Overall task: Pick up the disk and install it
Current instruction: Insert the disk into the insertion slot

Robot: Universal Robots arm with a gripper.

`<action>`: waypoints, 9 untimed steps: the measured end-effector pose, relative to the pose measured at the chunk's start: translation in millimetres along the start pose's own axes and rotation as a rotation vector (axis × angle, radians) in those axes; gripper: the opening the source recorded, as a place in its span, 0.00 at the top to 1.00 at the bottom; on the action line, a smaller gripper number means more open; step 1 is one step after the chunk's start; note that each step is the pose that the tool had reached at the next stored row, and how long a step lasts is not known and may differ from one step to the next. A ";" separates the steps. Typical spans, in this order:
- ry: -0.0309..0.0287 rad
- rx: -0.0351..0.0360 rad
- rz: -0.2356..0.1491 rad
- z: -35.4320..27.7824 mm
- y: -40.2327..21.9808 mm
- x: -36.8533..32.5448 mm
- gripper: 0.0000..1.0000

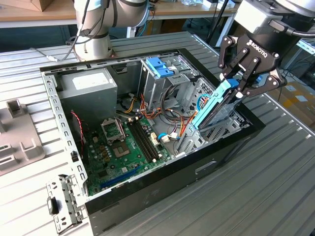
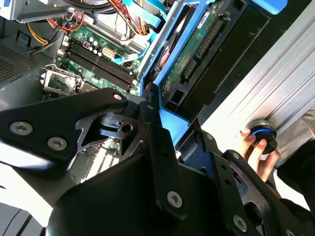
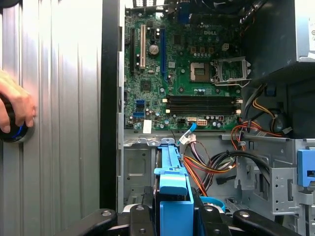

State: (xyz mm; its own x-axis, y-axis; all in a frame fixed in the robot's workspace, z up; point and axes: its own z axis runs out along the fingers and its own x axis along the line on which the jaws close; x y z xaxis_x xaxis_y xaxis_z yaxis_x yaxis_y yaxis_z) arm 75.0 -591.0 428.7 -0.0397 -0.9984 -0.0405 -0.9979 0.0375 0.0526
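Our claw (image 1: 241,87) is clamped on the upper end of the disk (image 1: 212,107), with its black fingers (image 1: 239,63) closed against the light-blue rail. In the exterior view we see the disk standing tilted. Its top end is above the rim of the open computer case (image 1: 206,164), and its lower end is down among the metal bays at the exterior view's right end of that case. The bay walls hide that lower end, so we cannot tell whether it sits in a slot. In the second wrist view we see the disk's green circuit side, partly covered by the claw's own links. In the first wrist view we meet it edge-on, its blue rail pointing toward the motherboard (image 3: 182,64). The tall cage with the blue bracket (image 1: 160,66) stands near the disk but apart from it, with bundled wires (image 1: 172,120) low between them. Beside the case, a person's hand (image 3: 17,105), cut off at the frame edge, rests on a dark round knob (image 3: 12,133) on the ribbed grey table (image 3: 59,123).
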 end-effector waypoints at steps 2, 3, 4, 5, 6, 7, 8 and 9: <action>0.0003 0.0000 0.000 0.0 0.0 0.0 0.62; 0.0001 0.0000 0.000 0.1 0.0 0.0 0.62; 0.0000 0.0000 0.000 0.1 0.0 0.0 0.62; 0.0000 0.0000 0.000 0.1 0.0 0.0 0.56; 0.0001 0.0000 0.000 0.1 0.0 0.0 0.56; -0.0001 0.0000 0.000 0.2 0.0 0.0 0.56; -0.0001 0.0000 0.000 0.2 -0.2 0.0 0.56; -0.0011 0.0000 0.000 0.2 -0.3 0.0 0.56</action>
State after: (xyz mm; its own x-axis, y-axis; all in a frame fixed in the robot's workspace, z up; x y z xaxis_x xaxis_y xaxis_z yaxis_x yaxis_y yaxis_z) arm 75.3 -591.1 428.5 -0.0398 -0.9983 -0.0415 -0.9979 0.0376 0.0526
